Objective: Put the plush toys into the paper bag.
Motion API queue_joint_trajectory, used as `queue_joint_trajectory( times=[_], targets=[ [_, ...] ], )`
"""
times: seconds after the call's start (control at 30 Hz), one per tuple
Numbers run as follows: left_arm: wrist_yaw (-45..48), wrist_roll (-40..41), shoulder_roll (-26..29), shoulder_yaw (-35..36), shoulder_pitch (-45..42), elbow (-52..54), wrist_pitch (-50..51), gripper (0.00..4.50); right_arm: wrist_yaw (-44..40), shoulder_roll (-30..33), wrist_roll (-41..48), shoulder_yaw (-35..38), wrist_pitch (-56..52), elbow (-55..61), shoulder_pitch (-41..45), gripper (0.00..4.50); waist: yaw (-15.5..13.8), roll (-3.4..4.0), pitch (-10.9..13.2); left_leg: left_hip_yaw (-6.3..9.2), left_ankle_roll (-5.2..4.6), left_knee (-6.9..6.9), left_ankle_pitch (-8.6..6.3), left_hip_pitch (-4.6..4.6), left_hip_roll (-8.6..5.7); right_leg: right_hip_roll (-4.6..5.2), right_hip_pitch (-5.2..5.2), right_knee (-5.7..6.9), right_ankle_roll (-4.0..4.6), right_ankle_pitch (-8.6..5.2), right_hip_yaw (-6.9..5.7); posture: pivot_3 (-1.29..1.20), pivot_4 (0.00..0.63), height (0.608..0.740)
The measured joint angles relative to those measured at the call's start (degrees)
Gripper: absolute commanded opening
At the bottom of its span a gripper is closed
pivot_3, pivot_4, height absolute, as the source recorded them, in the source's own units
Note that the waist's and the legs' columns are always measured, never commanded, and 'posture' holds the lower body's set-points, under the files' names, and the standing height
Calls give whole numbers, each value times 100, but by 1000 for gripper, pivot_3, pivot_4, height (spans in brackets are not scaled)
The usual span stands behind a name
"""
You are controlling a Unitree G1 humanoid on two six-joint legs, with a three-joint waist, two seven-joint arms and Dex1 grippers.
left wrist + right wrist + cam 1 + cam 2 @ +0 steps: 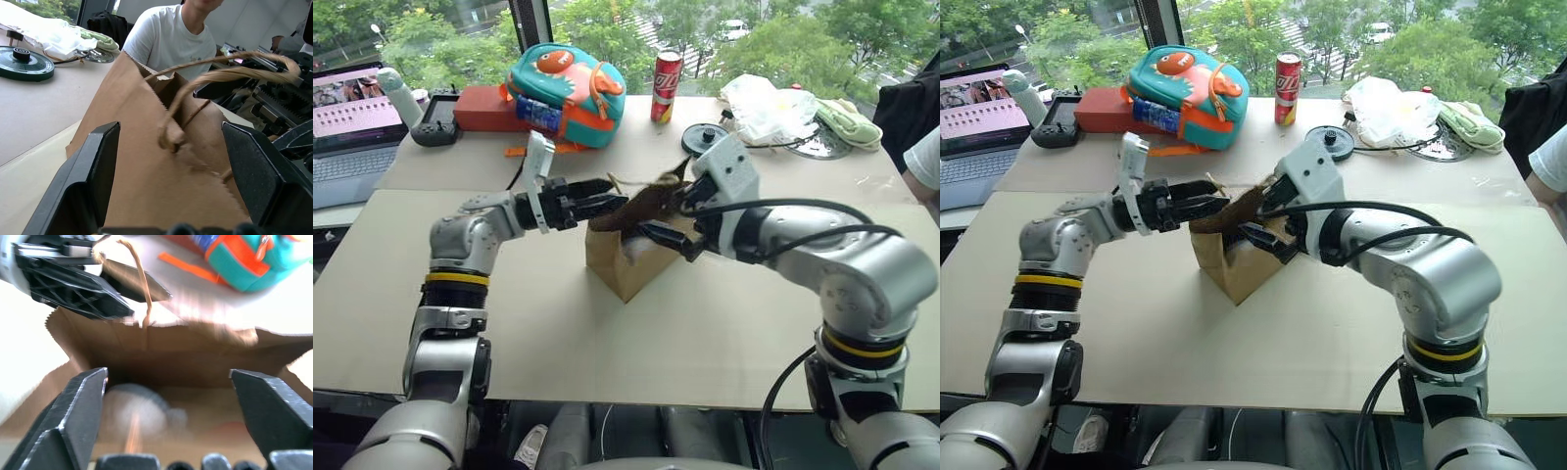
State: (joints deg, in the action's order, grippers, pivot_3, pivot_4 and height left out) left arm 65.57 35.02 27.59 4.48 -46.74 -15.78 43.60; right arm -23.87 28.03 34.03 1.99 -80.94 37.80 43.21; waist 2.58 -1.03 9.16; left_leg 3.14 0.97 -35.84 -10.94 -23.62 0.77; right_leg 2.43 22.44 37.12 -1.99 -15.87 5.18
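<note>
Inside the bag [161, 357], standing mid-tabletop [607, 333], lies a grey toy [139, 413]; left tool [168, 181] and right tool [168, 411], at nine and three o'clock, gape empty.

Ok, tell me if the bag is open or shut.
Open. The paper bag stands on the table with its mouth spread; the right wrist view looks into it, where the grey-blue toy lies.

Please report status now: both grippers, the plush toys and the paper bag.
Left gripper open at brown kraft paper bag, beside its rim. Right gripper open over bag mouth. Round grey-blue plush toy inside bag. Nothing blocking.
</note>
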Motion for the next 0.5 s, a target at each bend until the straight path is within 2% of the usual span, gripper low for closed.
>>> queue_joint_trajectory(
  times=[0.13, 0.23, 0.33, 0.5],
  targets=[
    [-113, 580, 451, 425, 5, 605, 822, 3338, -662, 525, 711, 692, 1, 385, 43, 4425, 1, 0, 0, 1, -3, 3, -2, 2, 2, 1, -4, -1, 0, 0, -3, 0, 150, 739],
    [-280, 869, 641, 697, 88, 847, 1247, 3338, -897, 664, 1197, 1102, -4, 459, 39, 3657, 1, 0, 0, -2, -3, 3, -2, 11, 3, 1, -7, -3, 0, 0, -1, 0, 150, 739],
    [-408, 1034, 804, 811, 404, 1071, 1508, 3338, -958, 781, 1529, 1415, -36, 459, 39, 2668, 14, 0, 0, -8, -3, 4, -2, 23, 7, 0, -10, -1, 0, -1, 2, 0, 150, 739],
    [-424, 792, 1044, 718, 1544, 1534, 1144, 3338, -978, 948, 2357, 2112, -63, 469, -352, 946, -5, 0, 0, -14, -2, 14, -2, 30, 7, 4, -15, -5, 3, -2, 7, 0, 150, 739]
  ],
)
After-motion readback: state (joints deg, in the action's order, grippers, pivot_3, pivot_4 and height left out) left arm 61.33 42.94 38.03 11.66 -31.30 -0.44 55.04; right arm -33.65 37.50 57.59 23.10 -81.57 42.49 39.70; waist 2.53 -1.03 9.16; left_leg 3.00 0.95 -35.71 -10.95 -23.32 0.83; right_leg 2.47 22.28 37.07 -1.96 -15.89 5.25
